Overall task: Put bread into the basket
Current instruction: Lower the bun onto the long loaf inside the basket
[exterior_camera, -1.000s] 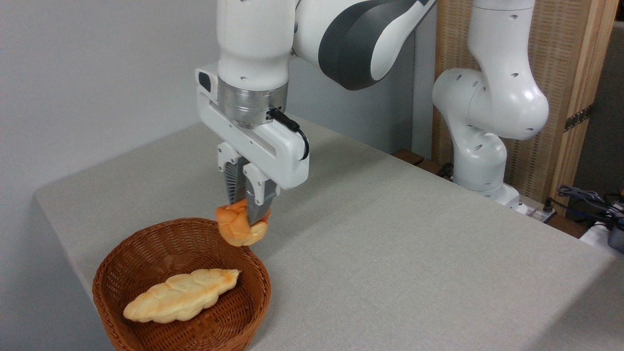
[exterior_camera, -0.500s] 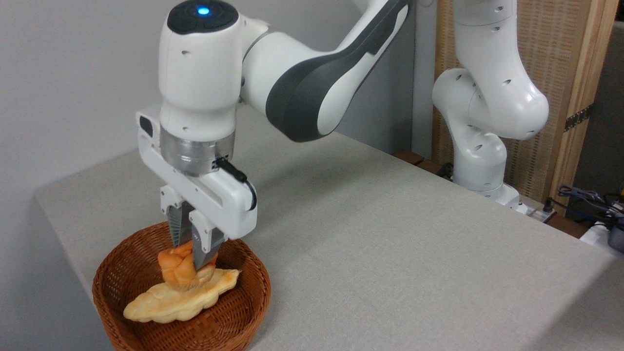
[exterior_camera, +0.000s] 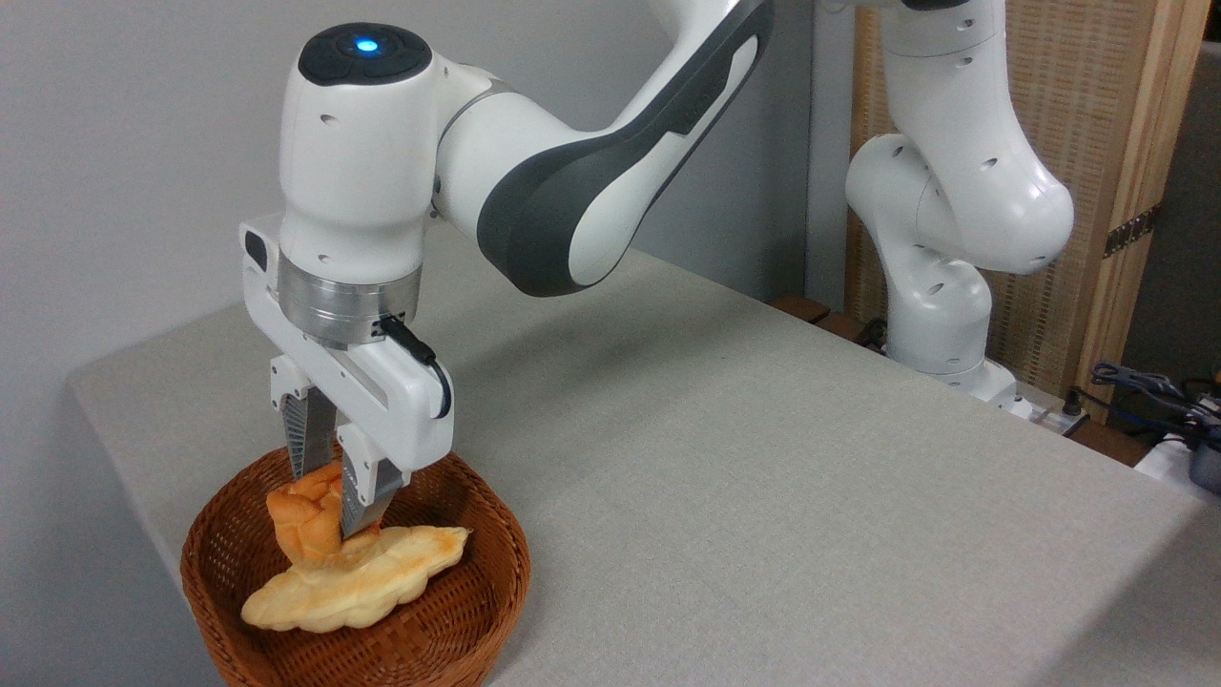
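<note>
Bread [exterior_camera: 303, 515] sits under the claw [exterior_camera: 329, 510], whose 2 fingers are opening around its knotted top, inside the rim of the basket [exterior_camera: 477, 611]. It sits low, just behind a long pale braided loaf [exterior_camera: 358, 582] already lying in the basket, and looks to be touching or nearly touching that loaf; I cannot tell which. The bun looks light and soft, likely to dent under a hard squeeze, so a gentle pinch across the lobed top seems the right hold. Its glazed crust may be a little slick. The basket is shallow and wide, resting near the corner of the counter [exterior_camera: 763, 458], with room left beside the loaf.
</note>
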